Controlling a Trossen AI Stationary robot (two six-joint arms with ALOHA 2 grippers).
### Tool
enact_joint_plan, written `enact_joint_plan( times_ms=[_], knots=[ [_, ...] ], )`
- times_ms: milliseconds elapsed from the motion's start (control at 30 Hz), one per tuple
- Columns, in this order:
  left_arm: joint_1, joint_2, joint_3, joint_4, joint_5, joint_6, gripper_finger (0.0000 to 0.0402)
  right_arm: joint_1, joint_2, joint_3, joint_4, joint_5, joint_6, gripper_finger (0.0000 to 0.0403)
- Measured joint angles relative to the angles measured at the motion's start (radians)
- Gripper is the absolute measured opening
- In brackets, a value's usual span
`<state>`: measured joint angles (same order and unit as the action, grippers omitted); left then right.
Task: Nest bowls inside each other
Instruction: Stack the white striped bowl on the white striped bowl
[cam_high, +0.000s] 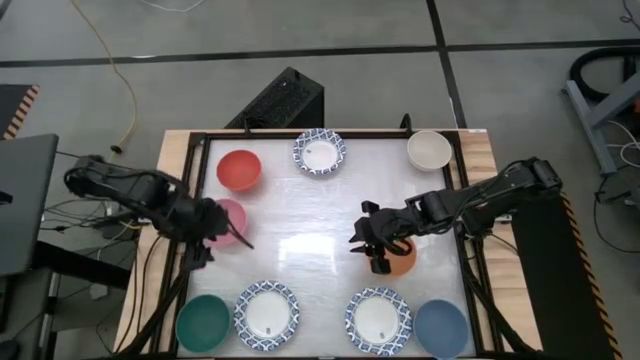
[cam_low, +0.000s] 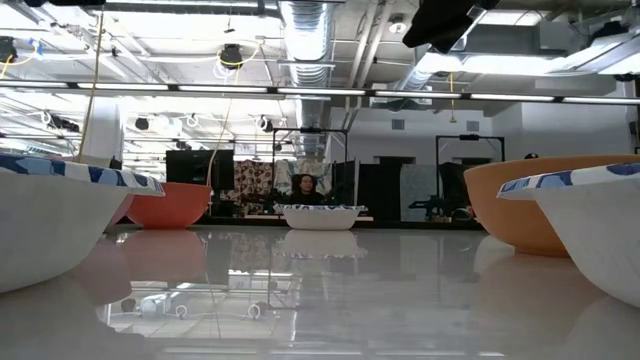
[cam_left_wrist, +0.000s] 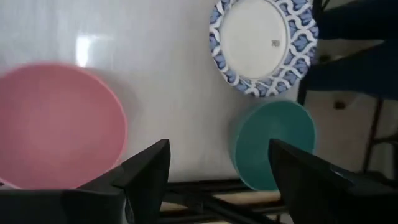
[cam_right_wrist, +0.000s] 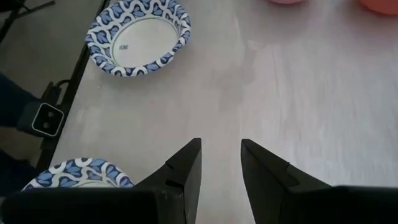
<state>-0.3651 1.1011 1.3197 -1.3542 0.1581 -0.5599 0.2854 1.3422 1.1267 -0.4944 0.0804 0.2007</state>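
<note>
The left gripper (cam_left_wrist: 217, 171) hangs above the pink bowl (cam_high: 226, 220) at the worktop's (cam_high: 310, 210) left edge, fingers spread wide and empty. The right gripper (cam_right_wrist: 219, 163) hovers beside the orange bowl (cam_high: 398, 257), fingers partly parted, gripping nothing

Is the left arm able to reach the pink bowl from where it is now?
Probably yes. The left claw hangs open right at the pink bowl, and nothing lies between them; only the red bowl stands close to the pink one.
</note>
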Motion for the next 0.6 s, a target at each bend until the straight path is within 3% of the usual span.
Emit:
enact_joint_plan(
  times_ms=[100,233,400,600],
  knots=[
    [-0.03,-0.002,0.0,0.066,-0.126,-0.048,0.0261,-0.012,0.0,0.0,0.001,0.067,-0.015,0.0134],
    [0.03,-0.006,0.0,0.121,-0.243,-0.06,0.0261,-0.063,0.0,0.0,0.01,0.18,-0.054,0.0134],
    [0.119,-0.007,0.0,0.118,-0.253,-0.052,0.0261,-0.166,0.0,0.0,0.063,0.184,-0.228,0.0134],
    [0.149,-0.007,0.0,0.118,-0.256,-0.051,0.0261,-0.287,0.0,0.0,0.174,0.184,-0.485,0.0134]
  ],
)
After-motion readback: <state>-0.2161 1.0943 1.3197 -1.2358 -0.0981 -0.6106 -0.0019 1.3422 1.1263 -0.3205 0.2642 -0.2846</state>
